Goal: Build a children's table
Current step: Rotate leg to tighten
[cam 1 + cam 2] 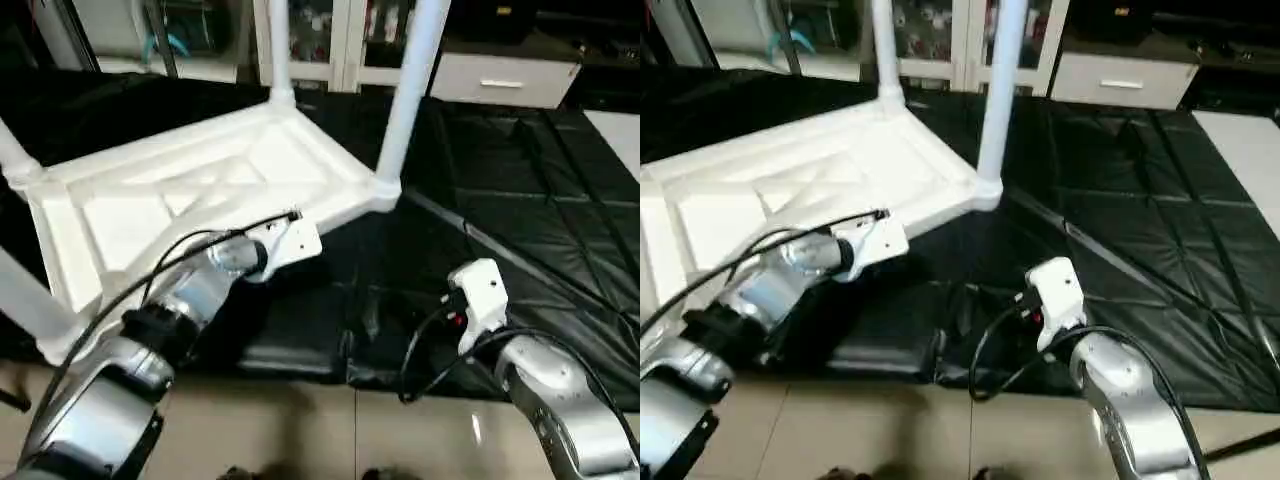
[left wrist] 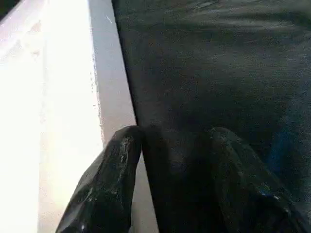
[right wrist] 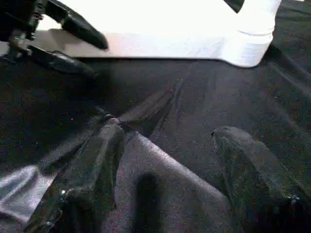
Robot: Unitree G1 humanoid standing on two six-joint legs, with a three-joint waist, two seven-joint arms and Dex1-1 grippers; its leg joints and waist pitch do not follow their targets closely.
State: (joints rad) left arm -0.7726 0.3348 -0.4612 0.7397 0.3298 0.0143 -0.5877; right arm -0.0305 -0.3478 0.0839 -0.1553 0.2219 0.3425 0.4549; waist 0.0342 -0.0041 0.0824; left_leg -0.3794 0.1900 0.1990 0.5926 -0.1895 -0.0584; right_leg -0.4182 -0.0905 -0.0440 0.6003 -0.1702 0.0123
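Head views: the children's table (image 1: 230,185) lies upside down on a black padded mat (image 1: 520,200), its X-ribbed underside facing up, probably so the corner sockets are reachable. 2 legs (image 1: 412,85) stand upright in the far sockets, and 2 more white tubes leave the near-left corners; all 4 seem fitted, so the build looks nearly done. The plastic is smooth, glossy white; the legs are tapered tubes. The silver left arm reaches to the table's near rim, the right arm hangs over bare mat.

Left wrist view: the left gripper (image 2: 172,145) has its 2 black fingers apart, one finger (image 2: 114,174) against the rim's outer edge, clamping nothing.

Right wrist view: the right gripper (image 3: 165,160) is spread wide and empty above the wrinkled, quilted mat, facing the corner socket (image 3: 252,43).
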